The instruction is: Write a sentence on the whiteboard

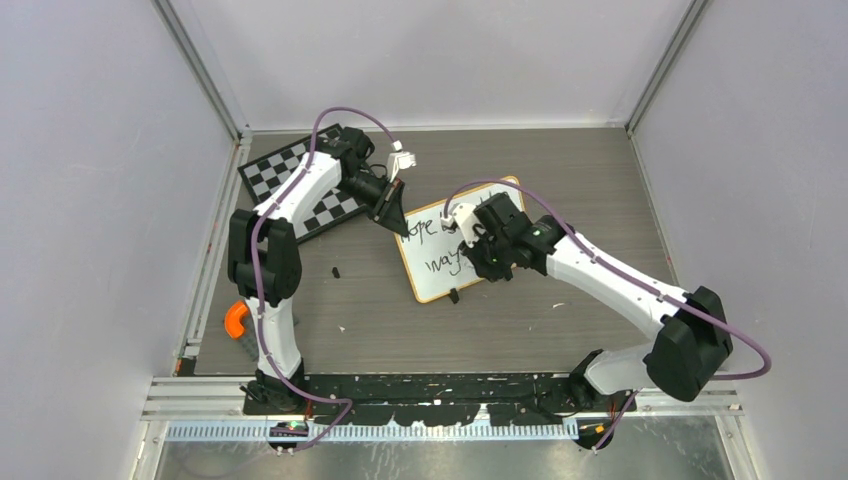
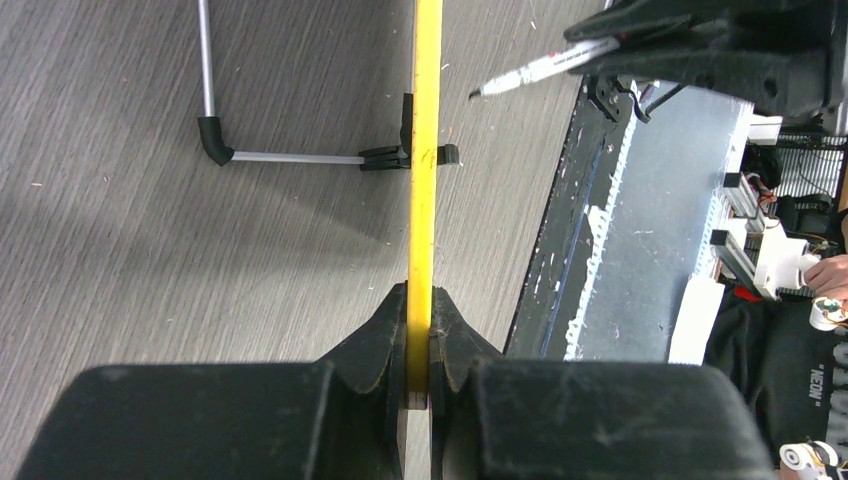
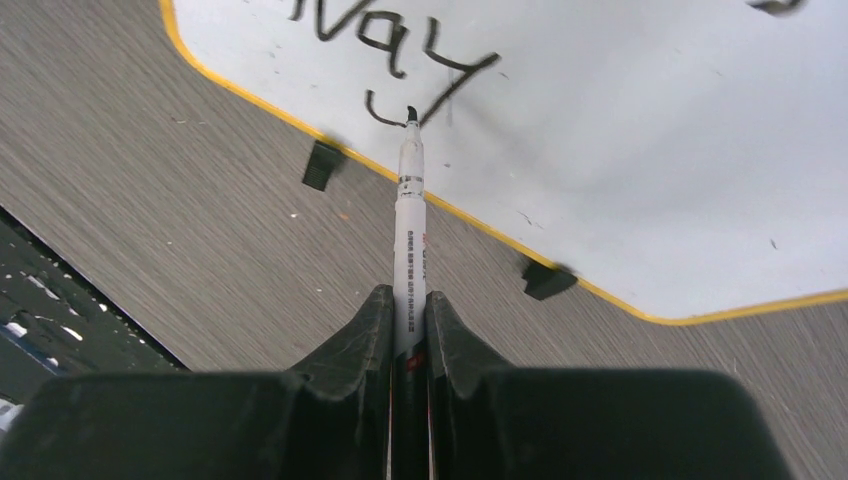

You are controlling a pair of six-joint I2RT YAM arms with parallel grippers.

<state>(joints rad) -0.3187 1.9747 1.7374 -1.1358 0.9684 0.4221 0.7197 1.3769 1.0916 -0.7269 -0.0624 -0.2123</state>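
The whiteboard [image 1: 435,268] is tilted mid-table, white with a yellow-orange rim and black handwriting on it. My left gripper [image 1: 397,222] is shut on its far-left edge; in the left wrist view the yellow rim [image 2: 424,180] runs edge-on between the jaws of the left gripper [image 2: 421,318]. My right gripper [image 1: 478,245] is over the board, shut on a white marker [image 3: 411,225]. The marker's black tip is just off the board [image 3: 620,150] at the tail of the written word "way". Two black clip feet [image 3: 322,165] sit on the near rim.
A black-and-white chessboard [image 1: 300,185] lies at the back left under the left arm. An orange-handled tool [image 1: 236,320] sits at the table's left edge. A small black piece [image 1: 336,271] lies left of the whiteboard. A black rail [image 1: 450,385] runs along the near edge.
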